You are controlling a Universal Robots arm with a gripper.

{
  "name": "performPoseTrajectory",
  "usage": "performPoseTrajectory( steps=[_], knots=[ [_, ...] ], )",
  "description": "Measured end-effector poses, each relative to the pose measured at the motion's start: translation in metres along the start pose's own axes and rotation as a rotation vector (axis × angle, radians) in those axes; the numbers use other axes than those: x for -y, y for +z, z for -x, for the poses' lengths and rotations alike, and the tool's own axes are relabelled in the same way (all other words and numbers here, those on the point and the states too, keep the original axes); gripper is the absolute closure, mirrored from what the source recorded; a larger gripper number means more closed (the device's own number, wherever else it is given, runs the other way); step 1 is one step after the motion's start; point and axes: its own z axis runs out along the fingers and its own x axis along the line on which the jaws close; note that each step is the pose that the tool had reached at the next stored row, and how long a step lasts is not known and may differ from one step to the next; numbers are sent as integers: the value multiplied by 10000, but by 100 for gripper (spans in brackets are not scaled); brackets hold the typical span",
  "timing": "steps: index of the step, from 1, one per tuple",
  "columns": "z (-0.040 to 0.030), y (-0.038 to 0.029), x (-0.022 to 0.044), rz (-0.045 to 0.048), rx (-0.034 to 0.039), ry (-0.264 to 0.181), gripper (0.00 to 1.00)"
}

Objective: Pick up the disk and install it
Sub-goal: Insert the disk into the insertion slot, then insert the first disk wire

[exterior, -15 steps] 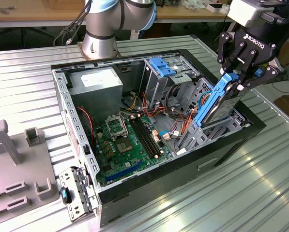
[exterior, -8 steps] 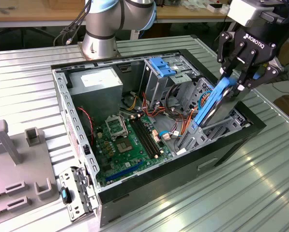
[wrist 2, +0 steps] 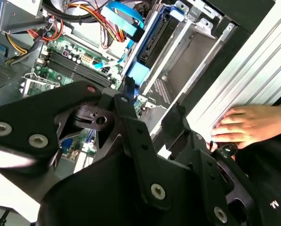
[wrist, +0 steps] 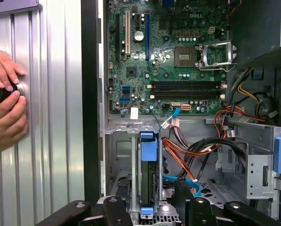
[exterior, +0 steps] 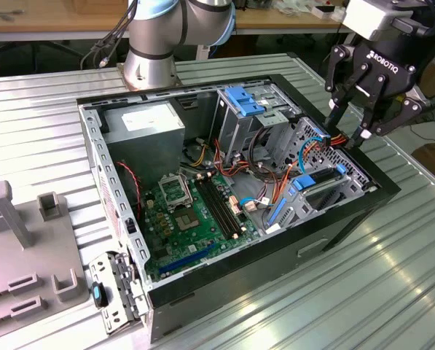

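The gripper (exterior: 348, 130) hangs over one corner of the open computer case (exterior: 239, 292). Its fingers (wrist: 117, 210) are spread apart and hold nothing. The disk (wrist: 148, 176) is down inside the case. It sits in its blue frame, slotted into the metal drive cage (wrist: 121, 155), and it looks to stand on its edge. In the first wrist view one finger stands on each side of the disk. They are up above it and do not touch it.

I think a few things can go wrong here. A bunch of orange and red wires (wrist: 192, 149) and a blue cable (wrist: 180, 180) lie just beside the disk. If a finger goes down on that side, it can catch a wire and pull it loose. The cage wall is close on the other side, so a finger can bump the metal and get knocked off its line.

I cannot tell if the disk is pushed all the way in. If it is not, it can sit crooked or slip out.

A person's hands (wrist: 6, 108) rest on the ribbed metal table (wrist: 51, 141) near the case, around a small dark thing. If the arm swings that way, it can hit them.
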Motion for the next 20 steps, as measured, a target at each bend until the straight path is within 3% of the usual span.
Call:
performPoseTrajectory(
  steps=[2, 3, 4, 5, 7, 13, 20],
  knots=[
    [0, 3, 28, 0, -1, 1, 51],
    [0, 9, 63, 0, 1, 0, 64],
    [0, 13, 97, 0, 0, 0, 64],
    [0, 17, 127, 0, 0, 0, 76],
    [1, 31, 192, 0, 0, 1, 88],
    [2, 86, 452, 3, -1, -1, 89],
    [3, 88, 475, 3, 0, 0, 89]
  ],
)
